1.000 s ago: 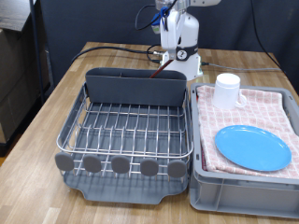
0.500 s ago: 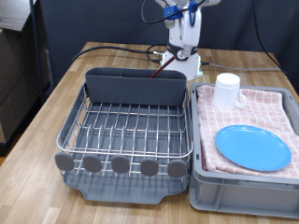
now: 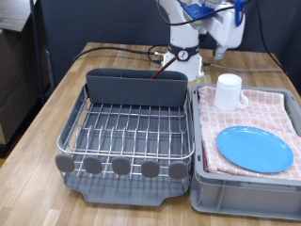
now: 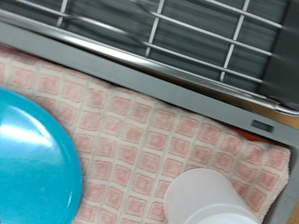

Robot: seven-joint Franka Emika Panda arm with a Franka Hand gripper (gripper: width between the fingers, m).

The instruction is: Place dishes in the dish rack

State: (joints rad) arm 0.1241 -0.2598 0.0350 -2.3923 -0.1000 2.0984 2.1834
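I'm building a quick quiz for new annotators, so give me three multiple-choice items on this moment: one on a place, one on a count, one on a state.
1. Where does the light-blue plate lie?
A. in the wire rack
B. on the pink checked cloth in the crate
C. on the bare table

2. How many grey round knobs line the dish rack's lower edge in the exterior view?
A. three
B. five
C. eight

3. How does the white mug stand?
A. upside down on the cloth
B. tipped on its side
C. inside the caddy

Answers: 1 B, the plate rests flat on the cloth. 2 B, five knobs show in a row. 3 A, it stands upside down on the cloth above the plate in the exterior view.
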